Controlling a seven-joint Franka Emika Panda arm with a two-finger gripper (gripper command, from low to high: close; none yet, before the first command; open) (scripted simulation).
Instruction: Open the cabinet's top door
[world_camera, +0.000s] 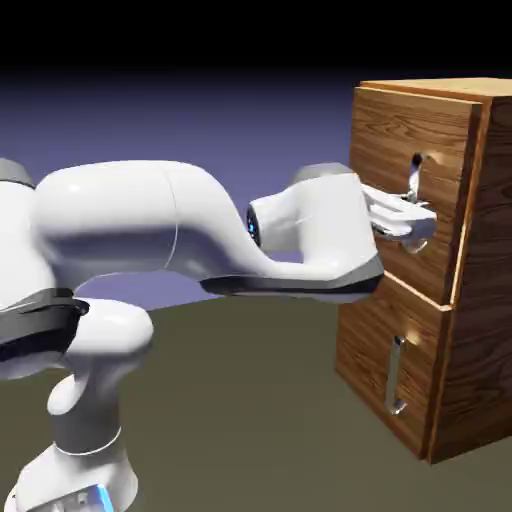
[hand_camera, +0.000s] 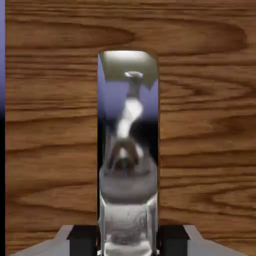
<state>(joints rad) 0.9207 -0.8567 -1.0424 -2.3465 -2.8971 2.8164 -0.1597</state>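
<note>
**Gripper clamped on the top door's handle**

The cabinet (world_camera: 440, 260) stands upright on the floor (world_camera: 250, 400) at the exterior view's right, its tall axis vertical and its front facing left toward the arm. The top door (world_camera: 405, 150) is the upper panel. Its silver bar handle (hand_camera: 128, 150) runs vertically, and the gripper (world_camera: 405, 215), reaching in level, is closed on it, a finger on each side.

No readable text, no labels, no numbers, no signs on anything
</note>
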